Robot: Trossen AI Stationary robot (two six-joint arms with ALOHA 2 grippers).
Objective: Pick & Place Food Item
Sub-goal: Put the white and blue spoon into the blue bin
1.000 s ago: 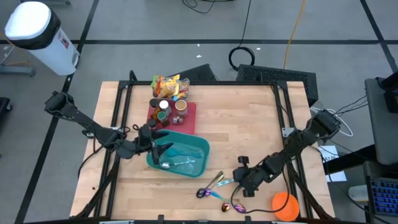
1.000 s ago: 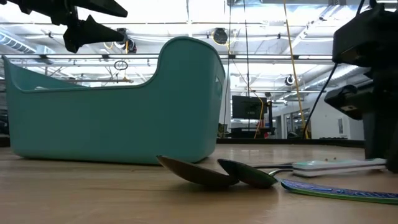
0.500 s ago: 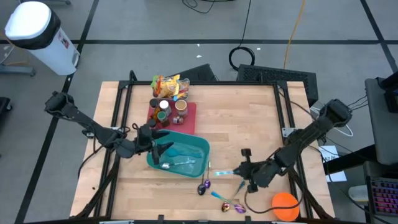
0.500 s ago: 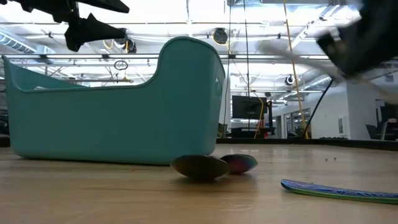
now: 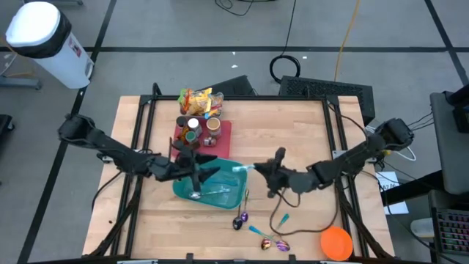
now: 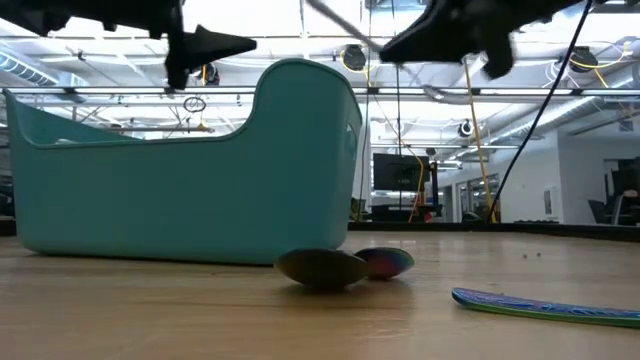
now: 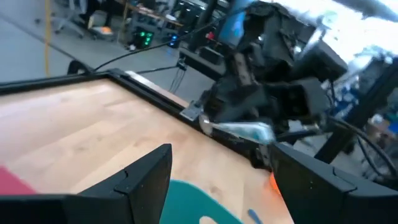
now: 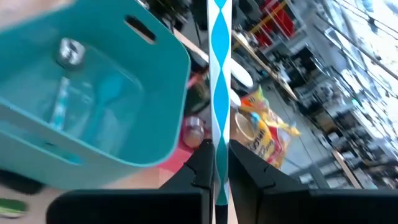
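Observation:
No food item is in either gripper. My right gripper is shut on a utensil with a blue-and-white patterned handle, high above the table beside the right rim of the teal bin. In the bin lie a metal spoon and other utensils. My left gripper hangs open over the bin's far part with nothing between its fingers, facing the right gripper. My right gripper pinches the patterned handle between its two fingers. It comes about level from the table's right. The handle sticks out past the fingertips along the fingers, toward the bin. The utensil is lifted clear of table and bin.
Four spoons lie on the table near the front edge. A red tray with jars and snack bags sit behind the bin. An orange bowl is at the front right.
My right gripper has risen from the table near the front edge with the patterned utensil and gone left toward the bin, tipping from pointing down to about level. My left gripper has moved right over the bin. The spoons left on the table have turned about.

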